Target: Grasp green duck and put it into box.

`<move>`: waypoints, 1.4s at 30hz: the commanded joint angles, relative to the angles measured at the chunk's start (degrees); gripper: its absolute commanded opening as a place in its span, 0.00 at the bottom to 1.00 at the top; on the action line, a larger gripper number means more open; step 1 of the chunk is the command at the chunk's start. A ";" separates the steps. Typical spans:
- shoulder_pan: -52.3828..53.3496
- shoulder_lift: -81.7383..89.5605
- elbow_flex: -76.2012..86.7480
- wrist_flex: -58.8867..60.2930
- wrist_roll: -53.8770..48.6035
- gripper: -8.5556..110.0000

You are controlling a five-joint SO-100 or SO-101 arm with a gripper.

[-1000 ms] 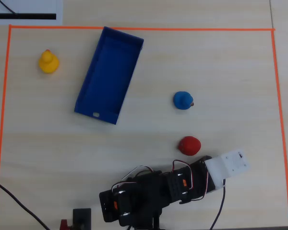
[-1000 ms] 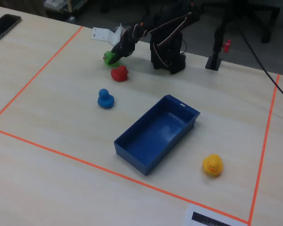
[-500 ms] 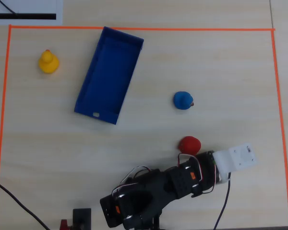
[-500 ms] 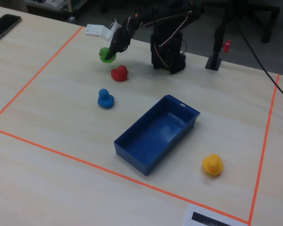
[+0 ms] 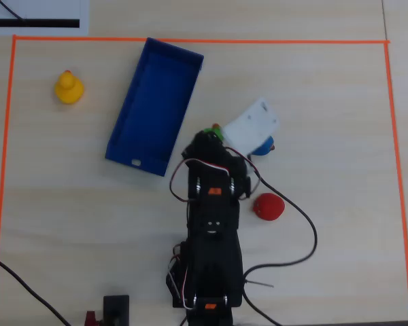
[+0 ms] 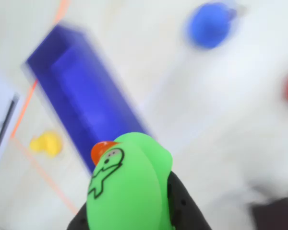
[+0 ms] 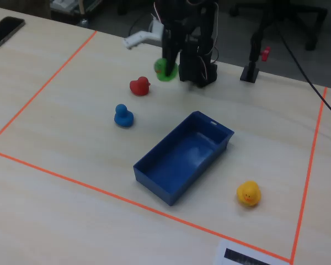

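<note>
My gripper (image 6: 130, 215) is shut on the green duck (image 6: 129, 191), with black jaws on both sides of it. The duck's orange beak points toward the box. In the fixed view the green duck (image 7: 165, 69) hangs in the gripper (image 7: 166, 66) above the table, in front of the red duck and close beside the box (image 7: 182, 157). In the overhead view only a sliver of the duck (image 5: 213, 130) shows at the gripper (image 5: 214, 136), just right of the dark blue box (image 5: 156, 102). The box (image 6: 81, 96) is empty.
A blue duck (image 5: 264, 146), a red duck (image 5: 268, 206) and a yellow duck (image 5: 69, 87) stand on the table. In the fixed view they are at left (image 7: 123, 116), back left (image 7: 139, 86) and front right (image 7: 248, 194). Orange tape (image 5: 190, 41) frames the area. Cables trail by the arm base (image 5: 207, 272).
</note>
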 commanded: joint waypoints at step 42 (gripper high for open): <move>-1.67 58.89 56.16 -10.28 -31.73 0.07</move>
